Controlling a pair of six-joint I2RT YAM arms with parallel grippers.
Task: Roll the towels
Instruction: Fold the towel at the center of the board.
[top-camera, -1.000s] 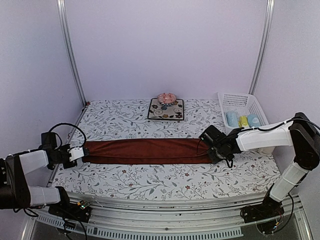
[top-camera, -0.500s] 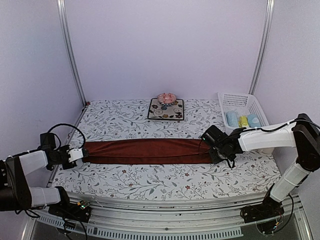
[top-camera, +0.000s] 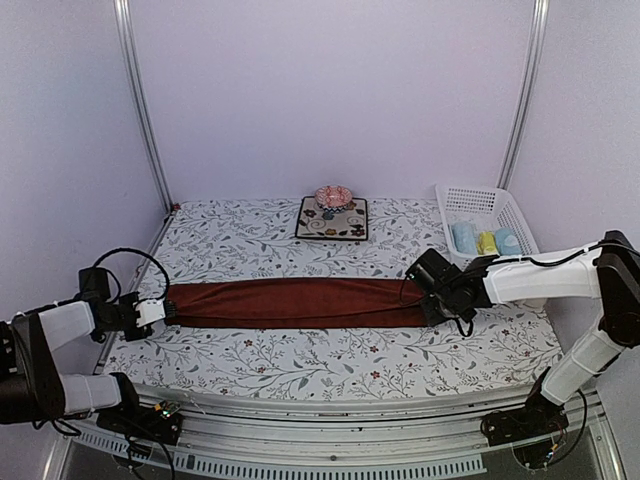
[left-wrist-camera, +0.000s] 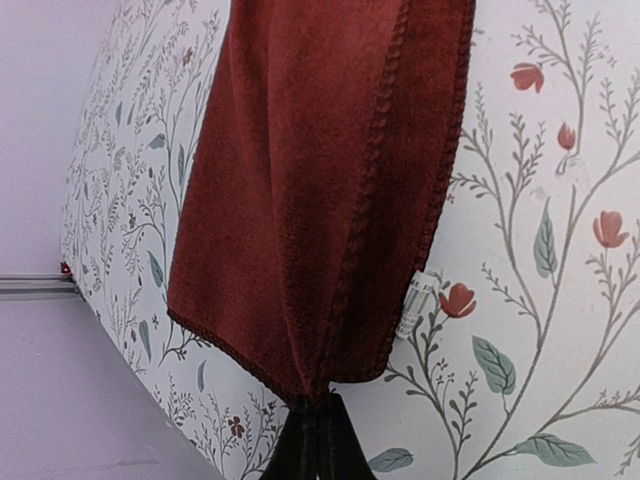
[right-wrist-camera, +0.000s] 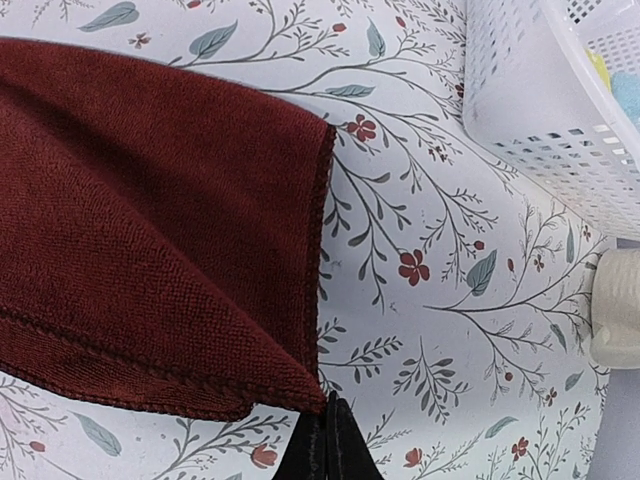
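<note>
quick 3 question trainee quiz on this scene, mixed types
1. True or false: the long dark red cloth towel is already rolled.
2. The small blue and yellow towels sit: A) stacked on the red towel, B) in the white plastic basket, C) held in the jaws.
3. What are both arms' jaws shut on?
Key: 1 false; 2 B; 3 the red towel's ends.
</note>
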